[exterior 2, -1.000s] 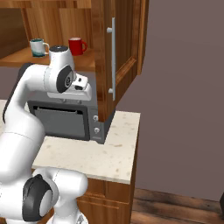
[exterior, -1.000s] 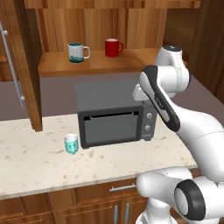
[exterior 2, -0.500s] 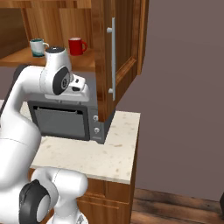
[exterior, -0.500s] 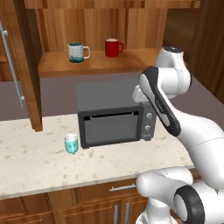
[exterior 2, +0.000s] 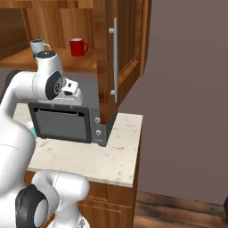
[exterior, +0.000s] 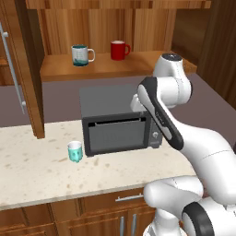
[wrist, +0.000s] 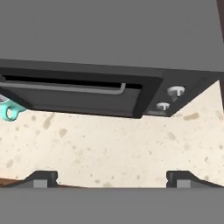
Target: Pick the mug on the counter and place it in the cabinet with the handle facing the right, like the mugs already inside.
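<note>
Mug [exterior: 74, 151] standing on counter [exterior: 41, 179], just beside left side of dark toaster oven [exterior: 117, 120]; oven blocking approach from right. Bare counter lying open in front and left of mug. Open cabinet door [exterior: 26, 69] hanging at far left. Cabinet shelf [exterior: 152, 64]: white-teal mug [exterior: 80, 55] and red mug [exterior: 119, 50] occupying left and middle, open room lying right of red mug.

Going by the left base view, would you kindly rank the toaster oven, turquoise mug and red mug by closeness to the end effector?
1. Toaster oven, just beyond the end effector.
2. Turquoise mug, lower left, on the counter.
3. Red mug, above on the cabinet shelf; too close with 2.
</note>
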